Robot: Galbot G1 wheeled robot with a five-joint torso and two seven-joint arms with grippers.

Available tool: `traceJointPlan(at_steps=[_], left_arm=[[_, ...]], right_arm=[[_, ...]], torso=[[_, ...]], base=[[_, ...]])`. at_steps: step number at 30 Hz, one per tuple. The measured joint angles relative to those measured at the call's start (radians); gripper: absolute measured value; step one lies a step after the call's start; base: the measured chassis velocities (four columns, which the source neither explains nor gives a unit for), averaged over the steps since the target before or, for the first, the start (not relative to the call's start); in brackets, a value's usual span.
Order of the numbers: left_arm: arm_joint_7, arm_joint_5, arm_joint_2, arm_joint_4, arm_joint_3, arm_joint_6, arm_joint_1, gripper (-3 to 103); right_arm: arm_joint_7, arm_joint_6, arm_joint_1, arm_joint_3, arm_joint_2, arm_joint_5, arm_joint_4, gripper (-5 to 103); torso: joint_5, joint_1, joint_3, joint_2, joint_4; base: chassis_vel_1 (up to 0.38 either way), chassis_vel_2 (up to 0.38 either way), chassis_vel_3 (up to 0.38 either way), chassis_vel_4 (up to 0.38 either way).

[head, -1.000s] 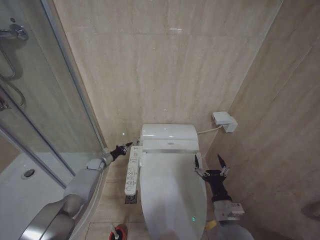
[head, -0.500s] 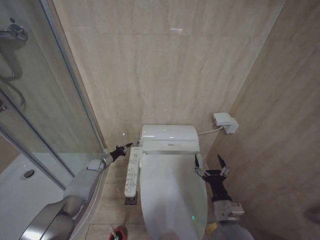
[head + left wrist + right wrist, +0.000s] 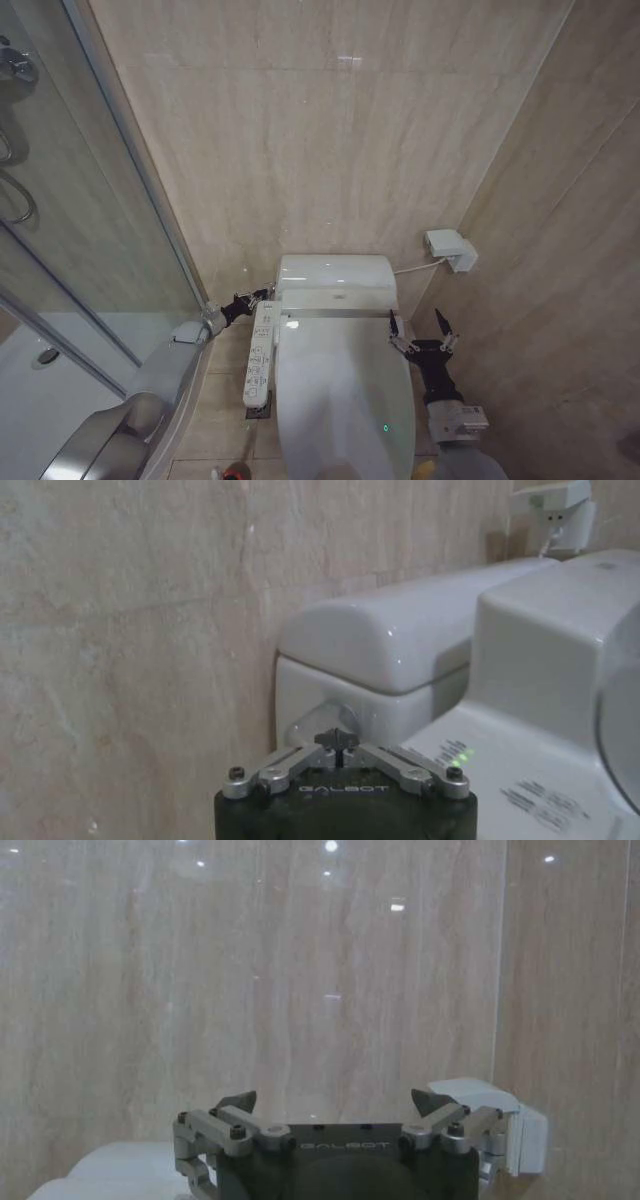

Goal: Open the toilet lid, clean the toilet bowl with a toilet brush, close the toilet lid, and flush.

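Left tool [image 3: 260, 296] sits at the toilet's rear left corner, tips together, nothing between them; in the left wrist view [image 3: 337, 744] the fingers meet at a point just short of the tank [image 3: 400, 652]. Behind and to its left: glass shower door [image 3: 90, 200] and the white shower tray [image 3: 40, 400]. Just beside it, toward the robot, the long white button panel [image 3: 260, 355] runs along the toilet's left side. Down at the bottom edge of the head view, well back from this tool, a sliver of the red toilet brush [image 3: 236, 470] holder on the floor; handle can't be made out.

Toilet lid [image 3: 340, 390] is down, flat over the toilet bowl, which is hidden under it. Lid lies between the two tools. Small green light near its front.

Right tool [image 3: 420, 328] is just beside the lid's right edge, pointing toward the back wall, fingers spread apart, empty, not touching the lid. Right wrist view [image 3: 335, 1104] shows the same spread. Past it on the wall, to its right: white wall box [image 3: 449, 248] with a cable running to the tank.
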Motion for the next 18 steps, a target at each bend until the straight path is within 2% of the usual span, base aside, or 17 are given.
traceJointPlan(at_steps=[18], left_arm=[[0.049,0.024,-0.004,0.038,-0.01,0.002,-0.012,0]], right_arm=[[0.0,0.0,0.0,0.0,0.0,0.0,0.0,100]], torso=[[-0.0001,0.0,0.0,0.0,0.0]], base=[[0.0,0.0,0.0,0.0]])
